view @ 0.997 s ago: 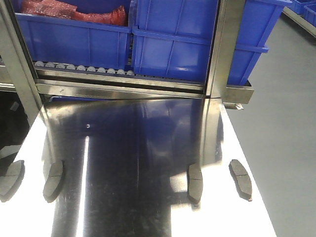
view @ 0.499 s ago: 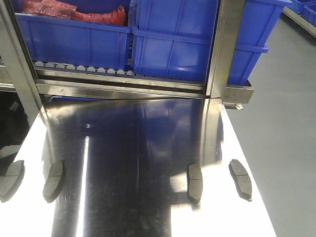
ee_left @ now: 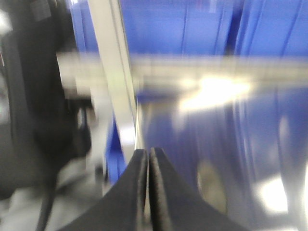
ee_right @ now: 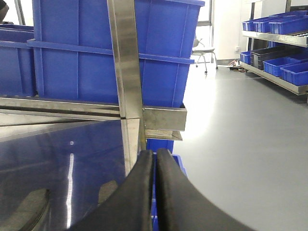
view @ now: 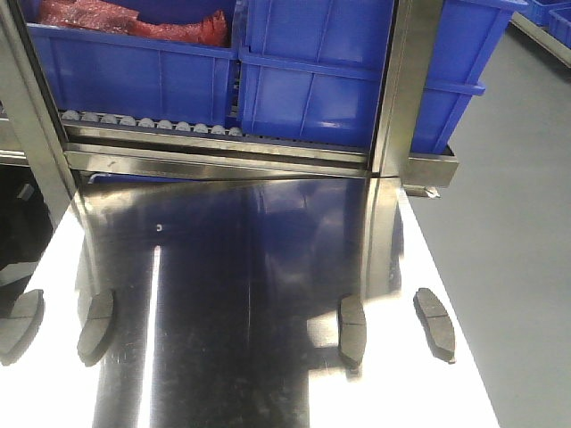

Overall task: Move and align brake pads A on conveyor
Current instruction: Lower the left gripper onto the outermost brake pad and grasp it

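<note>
Spread over the steel tabletop, below the blue bins: four pads lying flat in a loose row near the front. Left-end pad and second pad close together, third pad and right-end pad paired well off to the right. Left gripper pinched shut, gripping nothing; view smeared, oval blur ahead-right of the tips. Right gripper clamped shut too, empty, at the table's right edge, touching no pad.

Front view overlooks the tabletop; both wrist views share its bins.
</note>
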